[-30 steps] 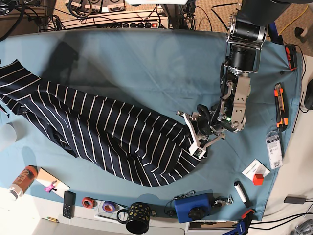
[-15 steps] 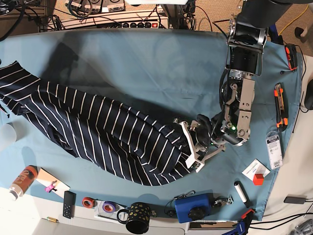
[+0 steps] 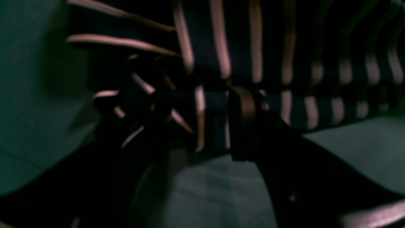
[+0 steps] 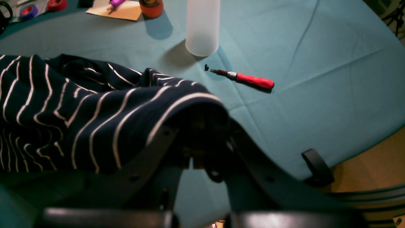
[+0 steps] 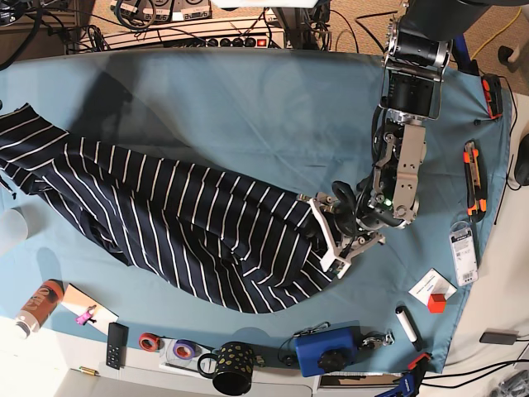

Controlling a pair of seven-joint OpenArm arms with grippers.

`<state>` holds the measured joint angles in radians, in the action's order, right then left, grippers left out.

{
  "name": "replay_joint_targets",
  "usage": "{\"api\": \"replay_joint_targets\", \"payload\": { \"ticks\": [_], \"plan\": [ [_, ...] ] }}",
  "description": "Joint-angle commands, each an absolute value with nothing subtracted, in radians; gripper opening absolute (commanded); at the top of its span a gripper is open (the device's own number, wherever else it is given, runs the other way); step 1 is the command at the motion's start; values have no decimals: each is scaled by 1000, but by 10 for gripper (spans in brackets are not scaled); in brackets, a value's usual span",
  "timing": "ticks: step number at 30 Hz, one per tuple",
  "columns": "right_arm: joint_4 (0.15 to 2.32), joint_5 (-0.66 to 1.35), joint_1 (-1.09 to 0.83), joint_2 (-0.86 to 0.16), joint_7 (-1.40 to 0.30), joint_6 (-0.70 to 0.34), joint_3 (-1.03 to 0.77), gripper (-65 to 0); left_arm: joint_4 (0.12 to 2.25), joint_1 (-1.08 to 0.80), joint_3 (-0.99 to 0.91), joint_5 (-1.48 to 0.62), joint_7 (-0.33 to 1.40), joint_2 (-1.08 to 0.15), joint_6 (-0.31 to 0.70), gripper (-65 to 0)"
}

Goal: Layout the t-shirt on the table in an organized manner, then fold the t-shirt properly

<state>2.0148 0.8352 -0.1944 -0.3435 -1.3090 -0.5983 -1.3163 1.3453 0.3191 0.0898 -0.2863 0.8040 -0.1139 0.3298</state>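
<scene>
Overhead, we see the desk point(image 5: 248, 107) covered in teal cloth, with the t-shirt point(image 5: 165, 223) stretched in a long rumpled band from the left edge toward the right half of the desk, its navy fabric crossed by thin white stripes.

Our left tool point(image 5: 331, 236) sits at the shirt's right end, toward the near right part of the desk. Its wrist view is dark and blurred, yet it shows a striped fold of the shirt between the two parted fingers, so this tool is not closed on the fabric.

Our right tool point(image 4: 196, 158) is out of the overhead view, at the shirt's other end by the left edge. Its wrist view shows striped cloth draped over the tool; the fingertips are closed and hold it up.

Beyond it on the desk lie a red-handled screwdriver point(image 4: 246, 79) and, just behind that, an upright frosted white cup point(image 4: 202, 27).
</scene>
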Motion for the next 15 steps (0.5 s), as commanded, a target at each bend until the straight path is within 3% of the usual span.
{"api": "replay_joint_targets", "payload": {
  "ticks": [1,13,15],
  "plan": [
    [2027,848,-194,-368,-1283,-595,-1321,-650,1345,344,88,-293,785,-111,333,-357],
    [2027,848,-194,-368,-1283,-595,-1321,-650,1317,344,88,-431,846,-111,341,-361],
    [2027,848,-194,-368,-1283,-595,-1321,-650,1317,344,88,-431,846,-111,341,-407]
  ]
}}
